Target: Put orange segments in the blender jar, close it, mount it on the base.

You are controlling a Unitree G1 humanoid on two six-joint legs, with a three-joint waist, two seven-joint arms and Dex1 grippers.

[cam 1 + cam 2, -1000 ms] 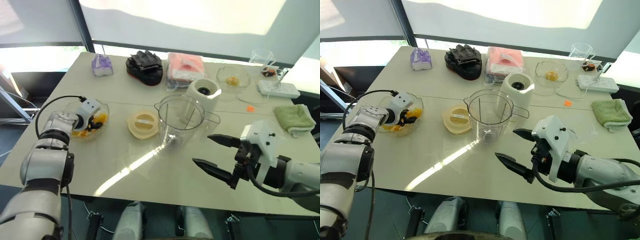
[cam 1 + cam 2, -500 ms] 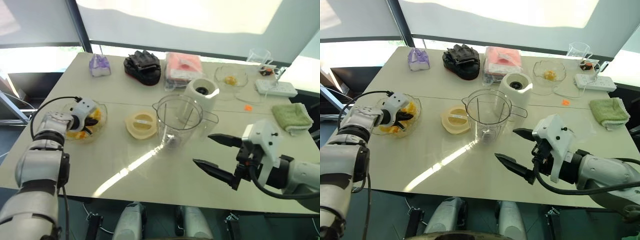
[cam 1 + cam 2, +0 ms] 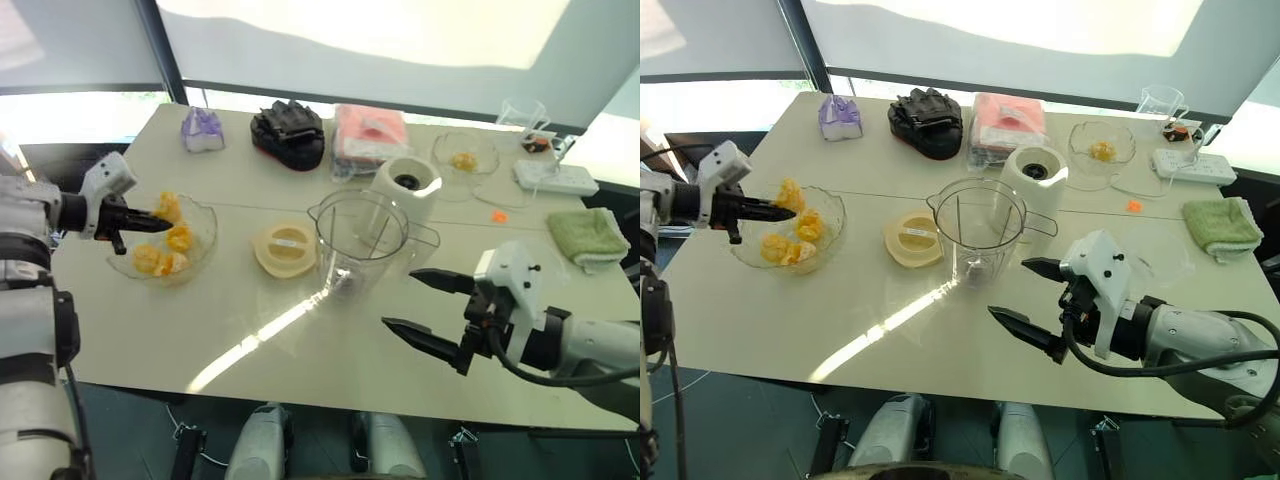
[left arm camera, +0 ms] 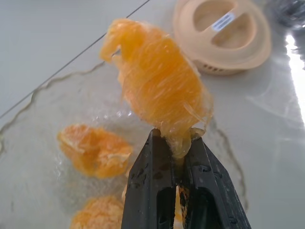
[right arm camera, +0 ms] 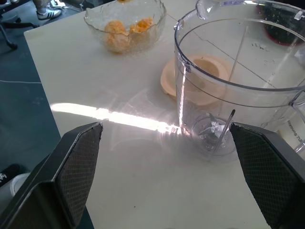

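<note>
We hold one orange segment (image 4: 159, 90) pinched by its end in our left gripper (image 3: 150, 222), above the glass bowl (image 3: 203, 238) with the rest, ready to carry. The blender jar (image 3: 362, 240) stands mid-table, top uncovered; our right gripper (image 3: 430, 312) waits open beside it.

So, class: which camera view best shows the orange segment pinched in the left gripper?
The left wrist view: the orange segment looms close, clamped at its lower end by the left gripper. The head views show it small, above the glass bowl. The right wrist view doesn't make it out clearly.
</note>
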